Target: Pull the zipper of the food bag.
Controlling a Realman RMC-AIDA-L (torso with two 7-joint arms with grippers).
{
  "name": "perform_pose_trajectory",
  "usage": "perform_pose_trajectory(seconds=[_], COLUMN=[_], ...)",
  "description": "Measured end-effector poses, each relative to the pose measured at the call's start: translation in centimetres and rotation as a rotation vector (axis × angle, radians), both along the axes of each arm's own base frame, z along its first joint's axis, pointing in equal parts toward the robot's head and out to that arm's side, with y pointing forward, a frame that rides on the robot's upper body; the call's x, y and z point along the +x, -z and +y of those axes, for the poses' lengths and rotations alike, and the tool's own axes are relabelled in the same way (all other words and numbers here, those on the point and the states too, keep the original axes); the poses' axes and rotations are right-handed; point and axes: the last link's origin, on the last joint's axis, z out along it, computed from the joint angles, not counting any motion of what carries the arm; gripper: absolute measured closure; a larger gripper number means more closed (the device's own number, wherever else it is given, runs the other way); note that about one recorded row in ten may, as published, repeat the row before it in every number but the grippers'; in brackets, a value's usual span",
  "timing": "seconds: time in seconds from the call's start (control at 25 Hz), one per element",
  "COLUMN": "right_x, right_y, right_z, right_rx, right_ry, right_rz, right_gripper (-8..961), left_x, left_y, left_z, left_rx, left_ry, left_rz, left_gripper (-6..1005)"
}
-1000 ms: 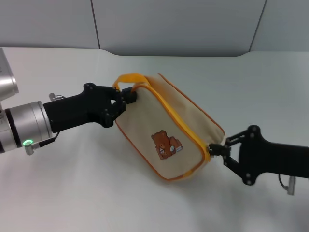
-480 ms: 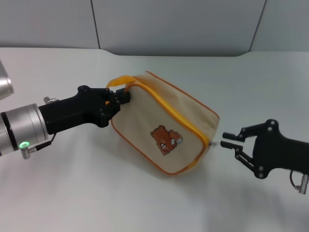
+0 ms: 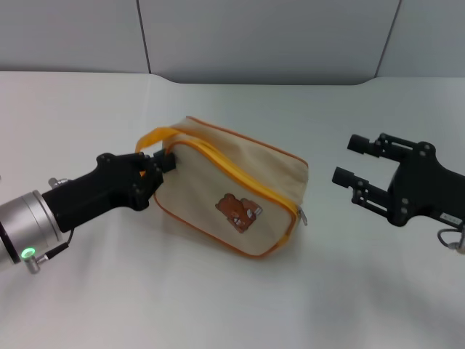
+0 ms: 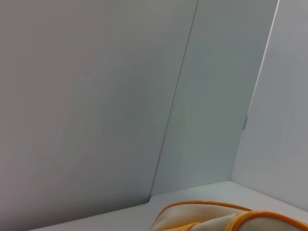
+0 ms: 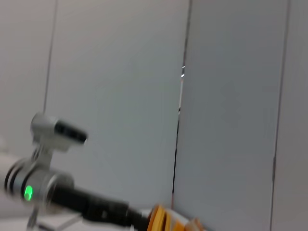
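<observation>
The food bag (image 3: 232, 193), a beige canvas pouch with orange piping and a brown bear patch, lies on the white table in the head view. Its orange loop handle (image 3: 161, 136) is at the left end. My left gripper (image 3: 161, 161) is shut on the bag's left end by the handle. The zipper's silver pull tab (image 3: 302, 217) hangs at the bag's right end. My right gripper (image 3: 351, 160) is open and empty, off to the right of the bag and apart from it. The left wrist view shows only the bag's top edge (image 4: 226, 217).
The white table (image 3: 218, 305) extends all around the bag. A grey panelled wall (image 3: 269, 36) stands behind the table's far edge. The right wrist view shows my left arm (image 5: 72, 197) and a bit of the orange handle (image 5: 161, 219).
My right gripper let go of the zipper pull, opened and drew back up and to the right. My left gripper moved down and left with the bag, which settled flatter on the table.
</observation>
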Motion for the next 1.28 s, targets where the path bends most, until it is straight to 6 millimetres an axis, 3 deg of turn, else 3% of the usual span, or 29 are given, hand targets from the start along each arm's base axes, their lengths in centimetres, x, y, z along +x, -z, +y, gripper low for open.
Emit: perform_pose_trajectory(seconds=[0.36,0.44,0.6,0.88,0.92,1.16,1.28], right_x=[-1.0,-1.0,-1.3,-1.8,-1.9,-1.6,-1.2], right_y=[0.9,0.9,0.8,-0.1,-0.4,-1.7,-1.4], right_z=[0.9,0.9,0.8,0.2,-0.1,-1.5,-2.4], right_rx=[-0.061,-0.072,-0.088,-0.169,-0.194,-0.364,-0.465], right_ry=[0.039,0.047,0.046,0.004,-0.008,-0.077,-0.095], right_rz=[0.040,0.045,0.064,0.105,0.104,0.031,-0.044], right_gripper=[328,163,163,164,164,164,164], left_x=[-0.6,-1.0,-1.6,-0.5,0.3,1.1,1.2], left_y=[0.4,-0.1,-2.0,-5.4,-6.5,-6.8,-5.3], left_z=[-0.6,-0.6,-0.8,-2.2,-3.6,-5.6,-5.8], left_rx=[0.021,0.039,0.087,0.059,-0.031,-0.238,-0.334], left_ry=[0.010,0.000,-0.015,0.110,0.234,0.358,0.367], left_rz=[0.029,0.030,-0.015,-0.140,-0.150,-0.101,-0.053], left_gripper=[876,874,871,611,562,213,202])
